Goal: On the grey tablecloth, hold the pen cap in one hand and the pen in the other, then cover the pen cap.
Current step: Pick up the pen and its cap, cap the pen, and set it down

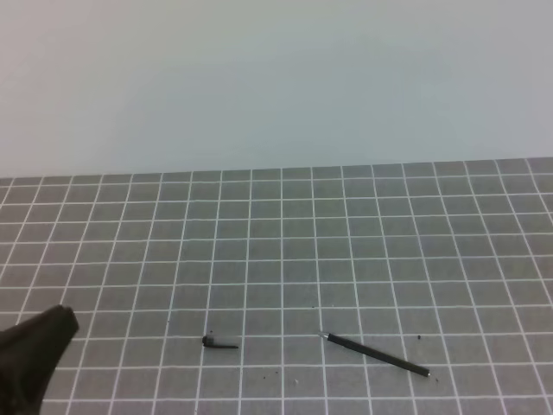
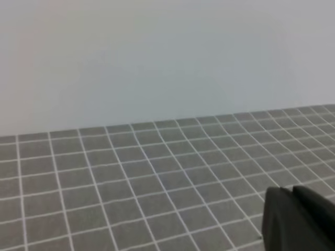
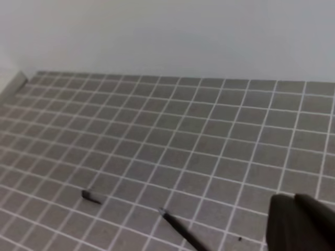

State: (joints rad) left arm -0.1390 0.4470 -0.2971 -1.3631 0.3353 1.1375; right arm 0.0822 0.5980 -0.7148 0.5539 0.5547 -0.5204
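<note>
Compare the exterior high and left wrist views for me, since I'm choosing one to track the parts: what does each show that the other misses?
Only the exterior high view shows the pen cap and the pen, lying apart. Only the left wrist view shows the left gripper close up, shut and empty. Both share the grey tablecloth and the pale wall behind.

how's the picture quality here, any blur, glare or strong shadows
Exterior high view: even, soft light, no glare; slim black pen and tiny black pen cap cast barely any shadow. Both wrist views: soft and slightly blurred, the grid-printed grey tablecloth lines fuzzy, dark grippers smeared at the edge.
</note>
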